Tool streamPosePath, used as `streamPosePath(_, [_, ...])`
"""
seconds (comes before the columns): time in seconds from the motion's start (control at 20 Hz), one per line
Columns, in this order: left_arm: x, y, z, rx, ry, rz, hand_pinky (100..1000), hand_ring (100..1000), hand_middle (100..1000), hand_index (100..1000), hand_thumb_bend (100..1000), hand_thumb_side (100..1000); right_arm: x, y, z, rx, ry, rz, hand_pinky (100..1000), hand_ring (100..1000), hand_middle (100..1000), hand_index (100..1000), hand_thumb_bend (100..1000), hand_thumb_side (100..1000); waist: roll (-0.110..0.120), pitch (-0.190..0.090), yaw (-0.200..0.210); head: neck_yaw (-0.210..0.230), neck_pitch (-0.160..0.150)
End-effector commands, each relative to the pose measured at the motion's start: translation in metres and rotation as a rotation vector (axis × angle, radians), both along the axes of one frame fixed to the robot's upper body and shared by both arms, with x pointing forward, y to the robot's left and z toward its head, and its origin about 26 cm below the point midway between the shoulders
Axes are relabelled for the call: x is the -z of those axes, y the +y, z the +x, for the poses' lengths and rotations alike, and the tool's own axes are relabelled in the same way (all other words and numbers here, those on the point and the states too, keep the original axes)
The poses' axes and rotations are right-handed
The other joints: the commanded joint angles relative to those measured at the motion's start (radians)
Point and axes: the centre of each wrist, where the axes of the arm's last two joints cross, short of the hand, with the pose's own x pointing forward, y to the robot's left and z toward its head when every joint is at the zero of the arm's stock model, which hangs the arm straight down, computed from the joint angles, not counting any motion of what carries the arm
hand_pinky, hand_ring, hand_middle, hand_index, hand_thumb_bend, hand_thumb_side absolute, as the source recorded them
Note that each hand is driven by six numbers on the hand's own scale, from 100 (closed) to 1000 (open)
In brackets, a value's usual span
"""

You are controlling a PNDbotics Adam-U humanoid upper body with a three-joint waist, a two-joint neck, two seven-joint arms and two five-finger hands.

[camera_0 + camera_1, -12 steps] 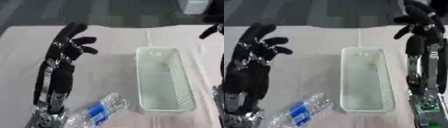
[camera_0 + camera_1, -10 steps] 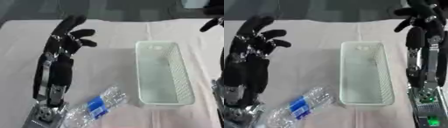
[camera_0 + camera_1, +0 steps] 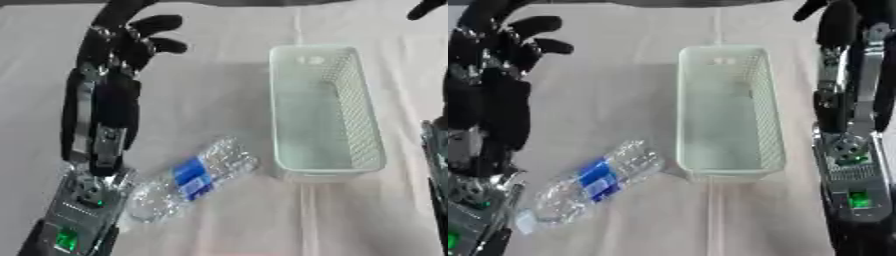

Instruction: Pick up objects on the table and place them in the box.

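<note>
The plastic bottle [image 3: 192,177] is lying light, slippery and crushable (seemingly empty); the left hand [image 3: 122,37], fingers spread, should be grasping mid-body by its label.

Likely a lab: cloth-covered table [image 3: 201,100], exposed robot arm electronics [image 3: 852,175].

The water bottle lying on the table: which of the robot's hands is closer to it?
Left. The left hand is raised with its fingers spread, up the table from the bottle on the same side. The right hand is raised at the right edge, to the right of the basket.
</note>
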Motion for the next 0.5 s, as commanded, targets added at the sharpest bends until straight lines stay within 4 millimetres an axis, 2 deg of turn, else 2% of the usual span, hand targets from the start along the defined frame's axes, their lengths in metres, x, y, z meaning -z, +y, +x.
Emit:
streamPosePath(0.05, [-0.006,0.001,-0.002,-0.003,-0.023,-0.015,631,769,822,915,381,819,-0.003,0.000,-0.003,0.003,-0.014,0.004,403,665,826,866,187,1000,0.000,-0.021,0.002,-0.003,0.002])
streamPosePath(0.3, [-0.006,0.001,-0.002,-0.005,-0.024,-0.013,632,771,823,916,387,810,-0.003,0.000,-0.003,0.005,-0.014,0.005,403,665,826,865,186,1000,0.003,-0.020,0.001,-0.011,0.015])
streamPosePath(0.5, [-0.012,0.011,0.000,-0.053,-0.039,0.095,615,768,820,920,518,643,-0.002,-0.001,-0.002,0.008,-0.009,0.000,402,665,826,865,190,1000,0.007,-0.023,0.000,-0.016,0.021])
